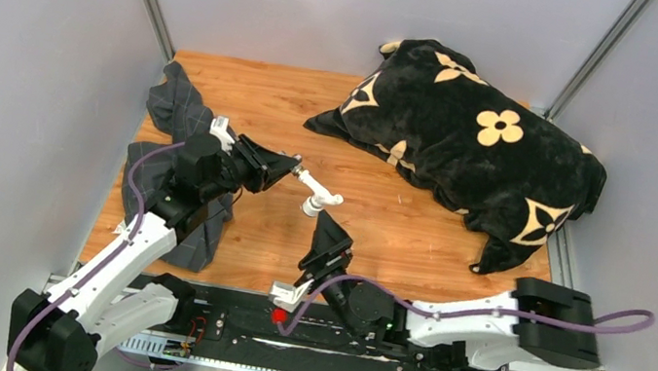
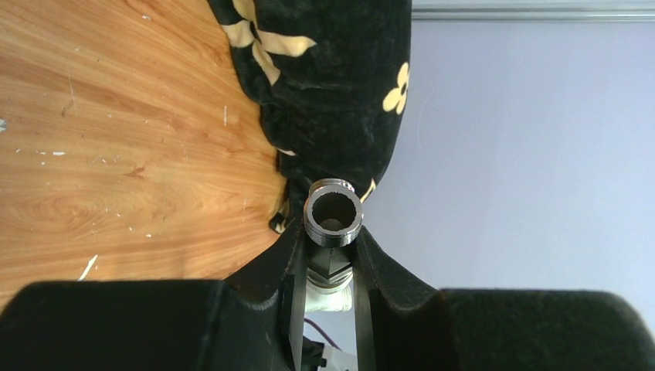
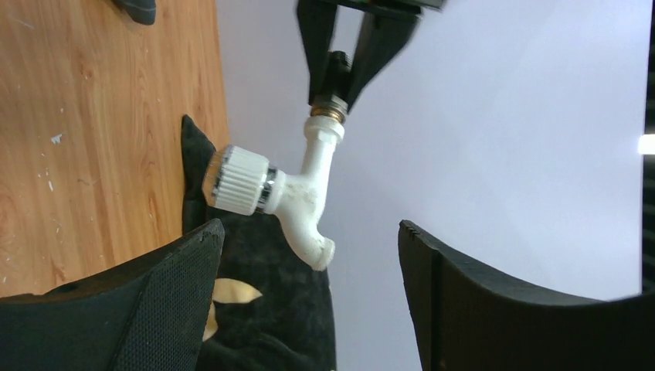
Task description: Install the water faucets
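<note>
My left gripper [image 1: 293, 168] is shut on the grey T-shaped piece fitted to the white elbow-shaped faucet [image 1: 319, 194] and holds it in the air above the wooden table. In the right wrist view the faucet [image 3: 313, 197] hangs from the left fingers [image 3: 320, 46], its ribbed white knob [image 3: 239, 180] pointing left. My right gripper [image 1: 329, 235] is open just below the faucet. Its jaws stand wide apart on either side of the spout [image 3: 318, 249] without touching it. The grey T-shaped piece is between my left fingers.
A black flowered cushion [image 1: 470, 138] lies at the back right of the wooden table [image 1: 396, 235]. A grey checked cloth [image 1: 180, 114] lies at the left under my left arm. Grey walls close in the table on both sides.
</note>
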